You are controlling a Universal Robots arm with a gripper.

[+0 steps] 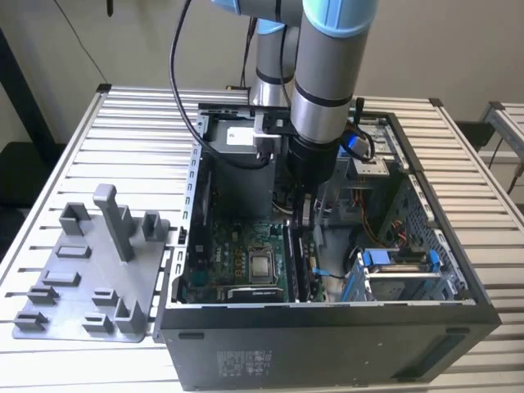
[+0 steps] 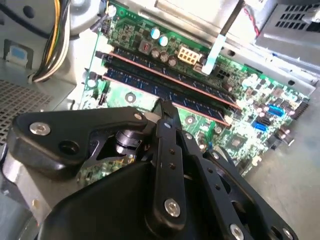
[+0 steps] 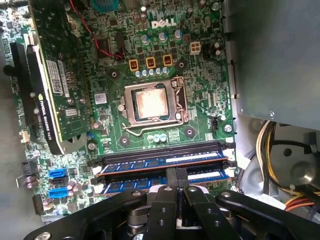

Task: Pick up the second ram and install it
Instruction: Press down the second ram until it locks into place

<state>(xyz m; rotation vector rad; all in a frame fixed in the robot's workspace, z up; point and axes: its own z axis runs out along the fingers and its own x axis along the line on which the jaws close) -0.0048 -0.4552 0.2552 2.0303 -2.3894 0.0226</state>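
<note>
Your gripper (image 3: 175, 176) reaches down inside the open computer case (image 1: 327, 327), jaws pressed together with their tips on the second ram (image 3: 200, 175). That stick sits in the motherboard (image 3: 200, 120) slot beside another seated ram stick (image 3: 165, 161). The grey tray (image 1: 90, 270) lies on the counter (image 1: 131, 131).

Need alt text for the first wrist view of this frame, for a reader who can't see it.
The black gripper presses closed fingertips on a blue memory stick standing in a slot of the green motherboard, beside another blue stick already seated. Above them are the processor in its silver socket and an upright green expansion card.
</note>
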